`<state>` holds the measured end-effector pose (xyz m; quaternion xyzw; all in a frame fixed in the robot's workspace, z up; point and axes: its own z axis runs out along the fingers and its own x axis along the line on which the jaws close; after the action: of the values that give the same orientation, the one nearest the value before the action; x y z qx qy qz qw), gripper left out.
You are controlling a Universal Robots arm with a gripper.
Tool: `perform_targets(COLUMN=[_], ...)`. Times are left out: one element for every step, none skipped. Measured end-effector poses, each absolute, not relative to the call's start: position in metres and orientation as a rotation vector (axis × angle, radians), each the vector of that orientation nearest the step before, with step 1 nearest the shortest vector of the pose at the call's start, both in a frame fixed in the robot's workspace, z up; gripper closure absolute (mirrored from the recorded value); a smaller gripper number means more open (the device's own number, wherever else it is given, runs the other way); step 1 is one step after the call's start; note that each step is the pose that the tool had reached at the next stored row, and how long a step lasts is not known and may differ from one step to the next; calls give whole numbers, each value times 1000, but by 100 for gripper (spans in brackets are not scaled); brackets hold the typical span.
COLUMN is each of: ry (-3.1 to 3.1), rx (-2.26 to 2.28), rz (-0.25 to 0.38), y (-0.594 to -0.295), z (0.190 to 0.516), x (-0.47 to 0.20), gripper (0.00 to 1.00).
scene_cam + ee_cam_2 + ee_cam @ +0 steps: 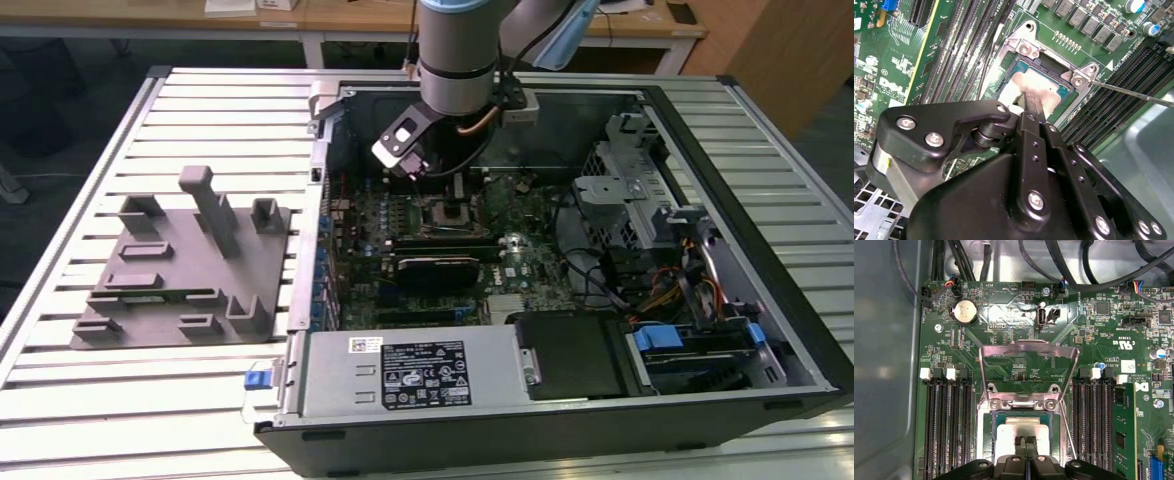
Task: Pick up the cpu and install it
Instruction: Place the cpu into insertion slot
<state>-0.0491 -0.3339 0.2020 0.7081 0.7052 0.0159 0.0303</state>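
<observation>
First wrist view: end effector (1026, 444) narrow w/ tips on cpu (1026, 426) in socket (1024, 403).

The arm (461, 50) is seen as a grey metal cylinder with a pale blue cap (567, 35) at a joint, and a thin copper-coloured cable (478, 122) is looped beneath it. The end effector (1027, 97) is built of matt black linkage plates, which are fastened with silver screws (1035, 200).

Grey fixture (174, 270) lies on slatted table (80, 400) beside open computer case (534, 440)
</observation>
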Motion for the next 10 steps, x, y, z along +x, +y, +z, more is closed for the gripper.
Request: perform_targets(ry=[2174,2174,2174,2174,2174,2174,2174,2174,2174,2174], rx=[2183,2183,2183,2183,2183,2183,2183,2183,2183,2183], rz=[50,50,49,49,49,49,48,48,48,48], y=[-334,-334,-334,-334,-334,-334,-334,-334,-334,-334], z=[201,201,200,200,199,199,199,198,198,198], x=[-49,-49,-49,-49,-49,-49,-49,-49,-49,-49], gripper=[89,89,89,89,89,89,89,89,89,89])
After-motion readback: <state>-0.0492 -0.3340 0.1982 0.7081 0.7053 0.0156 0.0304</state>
